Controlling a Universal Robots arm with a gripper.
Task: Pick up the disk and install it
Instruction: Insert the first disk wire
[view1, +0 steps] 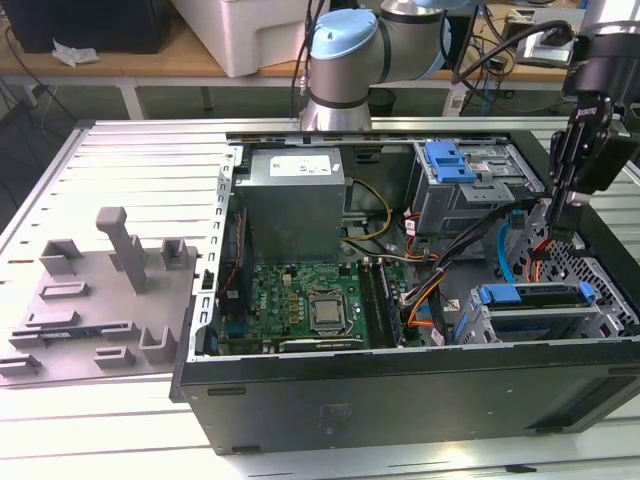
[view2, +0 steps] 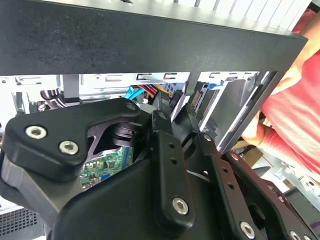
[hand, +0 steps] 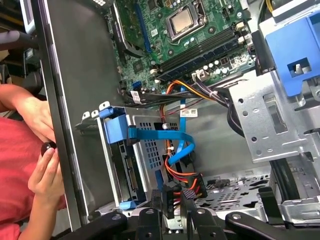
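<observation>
- The disk (hand: 125, 165) sits in a grey drive cage (hand: 150, 150) inside the open computer case (view1: 400, 400). Its blue carrier bracket faces the case opening, and its connector edge faces the case interior.
- In the exterior view, the disk (view1: 535, 296) and its drive cage (view1: 600, 325) lie at the exterior view's right end of the case, next to the near wall.
- The hand (hand: 171, 197) is inside the case, just beside the connector edge of the disk. Its fingers are drawn narrow and close against a black cable connector (hand: 171, 191) between the tips.
- Orange, red and black wires (hand: 182, 175) run to the connectors at the fingertips. A blue cable (hand: 167, 135) crosses the face of the drive cage.
- In the exterior view, the hand (view1: 562, 232) points down between the drive cage and a second cage (view1: 470, 190) that carries a wide blue latch.
- In the second wrist view, the hand (view2: 177, 112) reaches under the black case wall (view2: 150, 45).
- The motherboard (view1: 310, 305) lies in the middle of the case, and the power supply (view1: 295, 195) is behind it.
- A person in a red garment (hand: 12, 170) is at the outer side of the case wall, near the drive cage.
- The case rests on a slotted metal surface (view1: 120, 150). A grey fixture (view1: 100, 300) lies on the surface at the exterior view's left.
</observation>
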